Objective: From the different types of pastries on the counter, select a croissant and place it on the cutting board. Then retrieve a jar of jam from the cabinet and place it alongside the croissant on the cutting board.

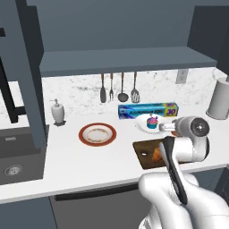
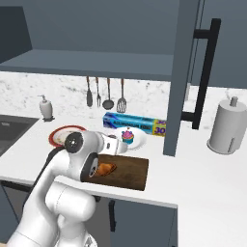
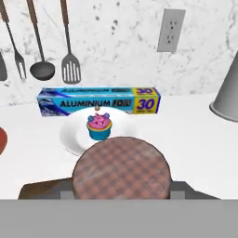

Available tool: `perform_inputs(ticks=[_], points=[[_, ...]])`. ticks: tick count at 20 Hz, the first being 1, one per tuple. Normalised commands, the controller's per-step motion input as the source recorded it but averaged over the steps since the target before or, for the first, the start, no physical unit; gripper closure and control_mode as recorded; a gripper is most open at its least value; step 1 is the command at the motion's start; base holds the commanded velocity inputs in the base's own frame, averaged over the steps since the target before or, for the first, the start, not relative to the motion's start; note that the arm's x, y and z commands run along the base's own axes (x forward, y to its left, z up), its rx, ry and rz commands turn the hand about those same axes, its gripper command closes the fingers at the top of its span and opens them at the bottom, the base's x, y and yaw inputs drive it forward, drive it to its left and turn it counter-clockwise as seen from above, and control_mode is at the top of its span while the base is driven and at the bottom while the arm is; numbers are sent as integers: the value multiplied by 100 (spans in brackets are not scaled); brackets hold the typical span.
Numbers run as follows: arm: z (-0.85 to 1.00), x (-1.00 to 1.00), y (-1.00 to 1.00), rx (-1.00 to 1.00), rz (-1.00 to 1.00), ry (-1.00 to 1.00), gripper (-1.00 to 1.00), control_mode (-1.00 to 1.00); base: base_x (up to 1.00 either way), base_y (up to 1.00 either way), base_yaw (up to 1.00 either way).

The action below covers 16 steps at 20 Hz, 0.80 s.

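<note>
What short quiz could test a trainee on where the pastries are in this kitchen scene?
1. True or false: the croissant lies on the cutting board.
2. What does the cupcake stand on? A: the white plate. B: the red-rimmed plate. C: the bare counter.
3. Fill in the missing word: the long blue box behind the cupcake's plate is labelled ALUMINIUM ____.

Key: 1 true; 2 A; 3 foil.
</note>
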Motion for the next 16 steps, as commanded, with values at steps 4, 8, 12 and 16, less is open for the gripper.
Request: perform_inputs(ticks=[4,8,12,16], points=[[-1,1,-1,0,1,0,100,-100,0,0,0],[-1,1,-38,6,24,0,100,-100,0,0,0],[0,-6,-47,6,42,-1,100,-100,0,0,0],[-5,-8,-20,3,27,-1,100,-100,0,0,0]])
